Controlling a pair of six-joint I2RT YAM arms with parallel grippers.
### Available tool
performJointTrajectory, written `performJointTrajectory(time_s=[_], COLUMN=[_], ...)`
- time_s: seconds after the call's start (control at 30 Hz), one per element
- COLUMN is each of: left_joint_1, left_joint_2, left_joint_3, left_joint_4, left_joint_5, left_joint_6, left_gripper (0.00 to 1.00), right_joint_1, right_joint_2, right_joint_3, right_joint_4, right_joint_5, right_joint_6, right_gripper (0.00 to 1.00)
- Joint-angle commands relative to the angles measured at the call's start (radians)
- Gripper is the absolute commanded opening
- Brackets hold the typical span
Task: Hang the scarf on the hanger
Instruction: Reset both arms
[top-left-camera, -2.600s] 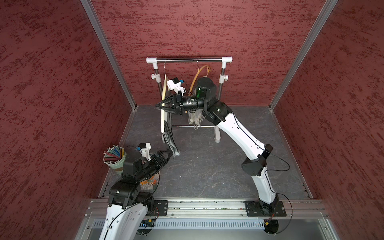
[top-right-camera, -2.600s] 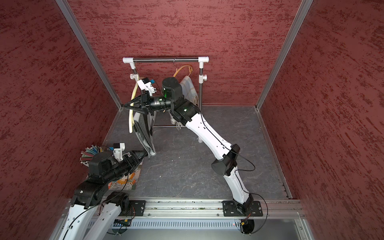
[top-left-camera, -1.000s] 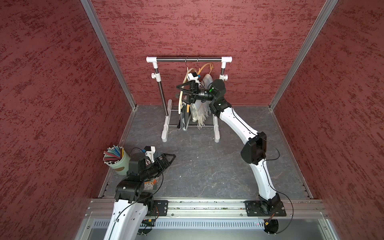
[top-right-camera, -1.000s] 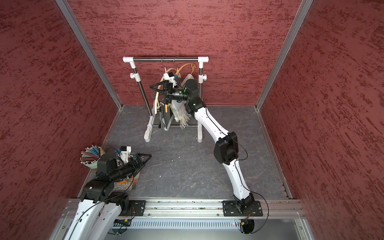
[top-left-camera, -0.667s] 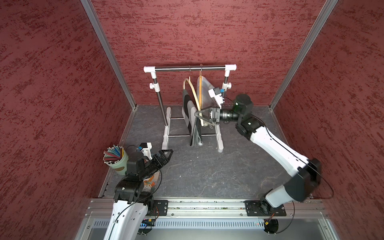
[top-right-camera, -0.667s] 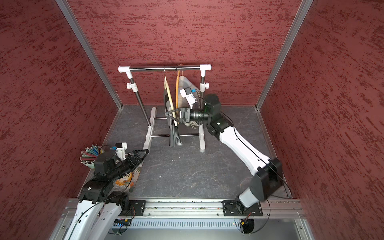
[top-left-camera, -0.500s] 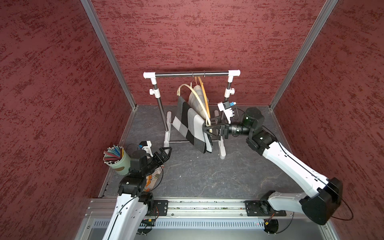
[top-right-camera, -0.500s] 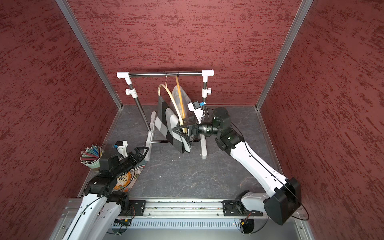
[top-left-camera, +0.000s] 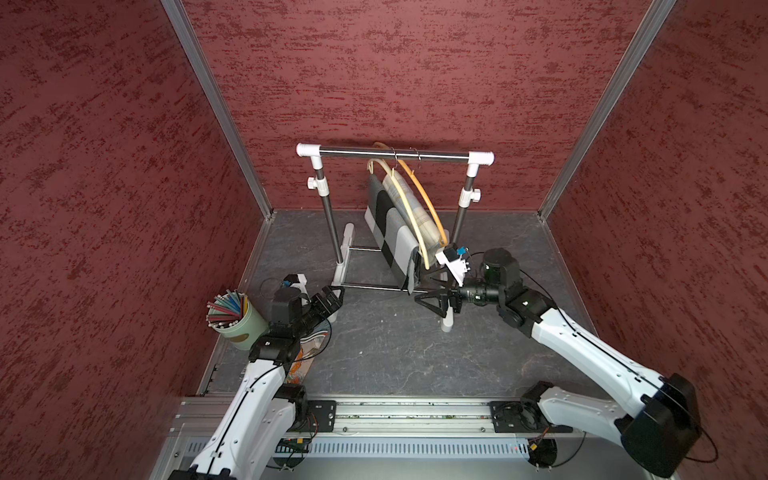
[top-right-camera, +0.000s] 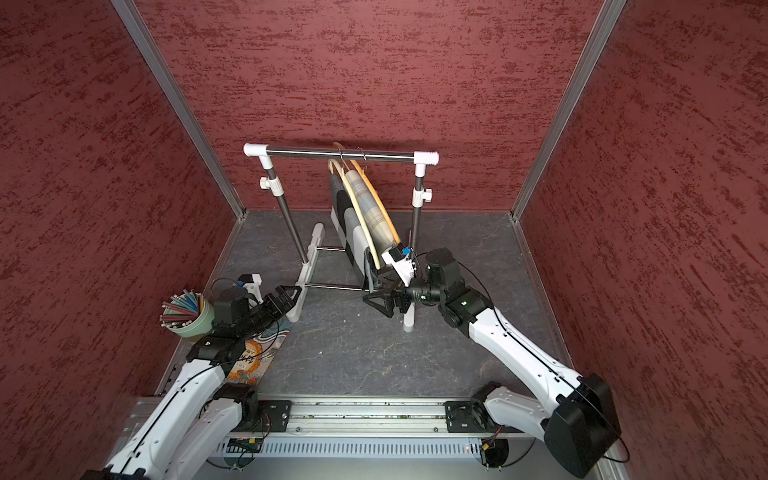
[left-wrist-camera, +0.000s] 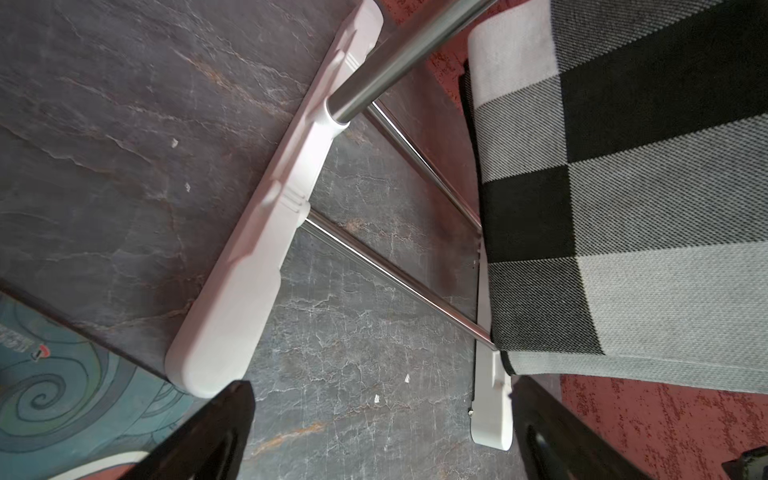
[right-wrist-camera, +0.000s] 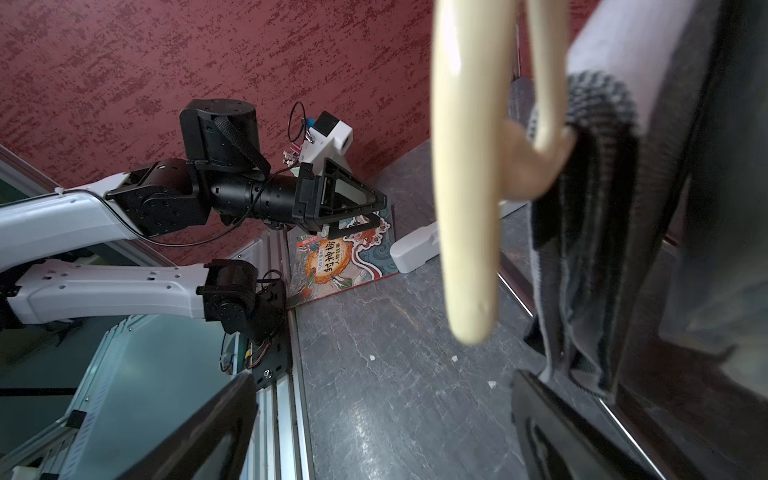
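Two grippers: you see left gripper (top-left-camera: 336, 294) and right gripper (top-left-camera: 427, 300) spread wide, grasping nothing.
Scarf (top-left-camera: 388, 232): draped on hanger (top-left-camera: 417, 228).

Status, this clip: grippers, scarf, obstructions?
Left gripper and right gripper open, empty. Checked scarf draped on cream hanger, tilted on rail. Orange hanger crowds alongside.

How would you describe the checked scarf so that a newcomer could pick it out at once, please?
Find the metal clothes rack standing by the back wall. The scarf drapes over the cream hanger hooked on the rack's top bar. Its bold black, grey and white checks set it apart from the pale plaid cloth hanging beside it.
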Motion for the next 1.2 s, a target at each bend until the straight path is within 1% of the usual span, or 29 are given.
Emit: performJointTrajectory(time_s=[0.0,0.07,0.13,0.2,0.3,0.37,0.47,0.5,0.53,0.57,0.63,0.67,0.7,0.73,0.77,0.8,0.83,0.87,0.9,0.93,0.97,1.0,1.03,1.07,1.1,1.13,1.17], left_joint_1=[0.006,0.006,0.006,0.007,0.005,0.005,0.002,-0.001,0.003,0.011,0.014,0.014,0.013,0.017,0.034,0.065,0.095,0.121,0.135,0.141,0.140,0.146,0.167,0.185,0.185,0.179,0.159], left_joint_2=[0.009,0.010,0.002,-0.010,-0.010,0.016,0.066,0.085,0.102,0.121,0.154,0.174,0.198,0.243,0.295,0.344,0.417,0.476,0.507,0.538,0.557,0.587,0.657,0.733,0.818,0.786,0.786], left_joint_3=[-0.007,-0.025,-0.051,-0.062,-0.072,-0.069,-0.065,-0.072,-0.069,-0.063,-0.061,-0.066,-0.074,-0.083,-0.092,-0.101,-0.116,-0.118,-0.113,-0.119,-0.109,-0.119,-0.131,-0.134,-0.134,-0.090,-0.059], left_joint_4=[0.057,0.079,0.124,0.159,0.231,0.276,0.348,0.387,0.401,0.412,0.482,0.528,0.582,0.637,0.697,0.753,0.825,0.903,0.925,0.999,1.026,1.103,1.199,1.301,1.366,1.194,1.173], left_joint_5=[-0.014,-0.051,-0.095,-0.159,-0.270,-0.341,-0.450,-0.478,-0.507,-0.507,-0.482,-0.476,-0.480,-0.494,-0.483,-0.439,-0.390,-0.363,-0.341,-0.316,-0.308,-0.296,-0.253,-0.223,-0.198,-0.182,-0.216], left_joint_6=[0.035,0.052,0.078,0.108,0.179,0.255,0.367,0.407,0.406,0.412,0.495,0.541,0.594,0.628,0.643,0.640,0.613,0.586,0.572,0.598,0.639,0.666,0.661,0.651,0.664,0.682,0.691], left_gripper=[1.00,1.00,1.00,1.00,1.00,1.00,1.00,1.00,1.00,1.00,1.00,1.00,1.00,1.00,1.00,1.00,1.00,1.00,1.00,1.00,1.00,1.00,1.00,1.00,1.00,1.00,1.00], right_joint_1=[0.004,0.004,0.004,0.003,-0.004,-0.018,-0.048,-0.070,-0.095,-0.114,-0.163,-0.189,-0.230,-0.281,-0.334,-0.360,-0.376,-0.382,-0.395,-0.422,-0.461,-0.496,-0.520,-0.525,-0.526,-0.534,-0.544], right_joint_2=[-0.021,-0.041,-0.076,-0.125,-0.205,-0.261,-0.335,-0.349,-0.358,-0.359,-0.315,-0.271,-0.219,-0.159,-0.078,-0.019,0.031,0.078,0.132,0.183,0.235,0.297,0.343,0.379,0.428,0.398,0.385], right_joint_3=[-0.034,-0.103,-0.187,-0.279,-0.357,-0.401,-0.459,-0.466,-0.475,-0.482,-0.513,-0.540,-0.557,-0.573,-0.589,-0.557,-0.544,-0.553,-0.580,-0.602,-0.607,-0.610,-0.608,-0.589,-0.577,-0.559,-0.537], right_joint_4=[0.028,0.070,0.119,0.170,0.139,0.119,0.115,0.117,0.130,0.156,0.263,0.372,0.434,0.498,0.598,0.601,0.656,0.764,0.909,1.042,1.092,1.172,1.185,1.184,1.234,1.129,1.092], right_joint_5=[0.094,0.164,0.266,0.448,0.732,0.896,1.177,1.222,1.235,1.239,1.268,1.291,1.297,1.271,1.248,1.268,1.251,1.226,1.197,1.152,1.071,1.001,0.897,0.861,0.853,0.829,0.816], right_joint_6=[-0.079,-0.081,-0.072,-0.052,-0.014,-0.002,0.004,0.005,-0.009,-0.028,-0.089,-0.106,-0.106,-0.093,-0.091,-0.067,-0.095,-0.129,-0.151,-0.136,-0.078,-0.075,-0.080,-0.095,-0.101,-0.089,-0.084], right_gripper=[0.98,0.98,0.98,0.98,0.98,0.98,0.98,0.98,0.98,0.98,0.98,0.98,0.98,0.98,0.98,0.98,0.98,0.98,0.98,0.98,0.98,0.98,0.98,0.98,0.98,0.99,0.98])
